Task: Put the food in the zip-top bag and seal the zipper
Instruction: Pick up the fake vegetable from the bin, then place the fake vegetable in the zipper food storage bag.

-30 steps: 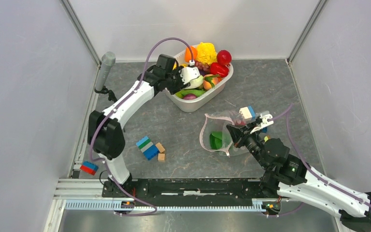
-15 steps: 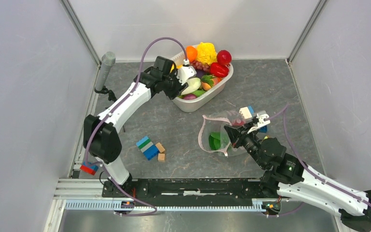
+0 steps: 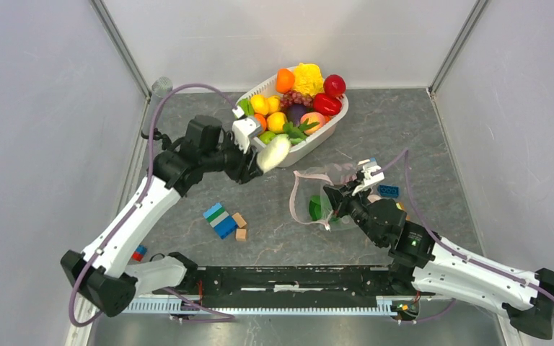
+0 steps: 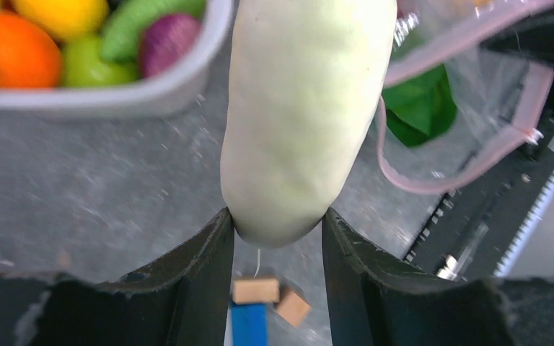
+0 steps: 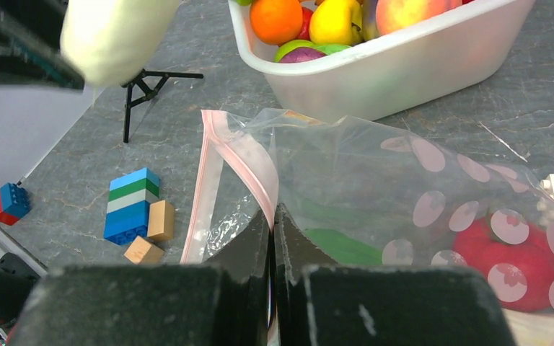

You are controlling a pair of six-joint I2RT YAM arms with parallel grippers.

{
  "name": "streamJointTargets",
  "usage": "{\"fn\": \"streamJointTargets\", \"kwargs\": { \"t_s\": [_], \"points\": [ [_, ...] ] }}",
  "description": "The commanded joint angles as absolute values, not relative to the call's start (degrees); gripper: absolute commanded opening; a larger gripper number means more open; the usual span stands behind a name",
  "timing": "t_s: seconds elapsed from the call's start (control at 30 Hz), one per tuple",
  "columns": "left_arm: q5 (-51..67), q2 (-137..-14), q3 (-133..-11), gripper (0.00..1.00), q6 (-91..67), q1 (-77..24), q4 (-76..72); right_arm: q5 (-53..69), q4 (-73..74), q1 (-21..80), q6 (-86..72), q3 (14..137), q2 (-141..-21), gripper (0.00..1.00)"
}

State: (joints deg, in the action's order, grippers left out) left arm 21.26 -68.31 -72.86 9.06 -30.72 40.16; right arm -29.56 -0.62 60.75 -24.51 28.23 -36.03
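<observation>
Food: pale white vegetable [image 4: 303,115] clamped in left gripper [image 4: 278,229], carried out past basket [image 3: 297,153], pointing toward bag.
Bag [image 5: 375,180]: just ahead of left gripper, mouth held open to take the drop.
Right gripper [image 5: 273,220]: pinched tight on zipper [image 5: 239,155], lifting that edge.
Other food: heaped in basket beside left gripper.

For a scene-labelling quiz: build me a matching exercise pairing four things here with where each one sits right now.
1. pale vegetable
2. green food
3. zipper
4. block stack

A. inside the zip-top bag
B. on the table
C. between the fingers of the left gripper
D. pinched by the right gripper

Pairs: 1-C, 2-A, 3-D, 4-B
</observation>
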Motion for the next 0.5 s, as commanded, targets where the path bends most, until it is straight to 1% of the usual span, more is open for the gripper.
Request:
{"fn": "streamJointTargets", "kwargs": {
  "t_s": [0.0, 0.13, 0.3, 0.47],
  "points": [
    [26.65, -61.83, -65.46, 0.09, -1.26, -31.1, 41.84, -29.7, -5.91, 60.91, -22.24, 28.31, -36.99, 0.05],
    [30.54, -57.43, -63.57, 0.08, -4.19, -32.33, 45.65, -29.79, -7.54, 60.91, -21.77, 27.6, -37.59, 0.05],
    [28.3, -54.46, -63.45, 0.07, -4.14, -35.6, 53.34, -29.88, -7.65, 60.91, -21.5, 27.6, -38.42, 0.05],
    [17.58, -55.59, -62.72, 0.05, -6.5, -41.84, 61.26, -30.51, -7.68, 60.91, -21.07, 27.6, -38.68, 0.05]
  ]
}}
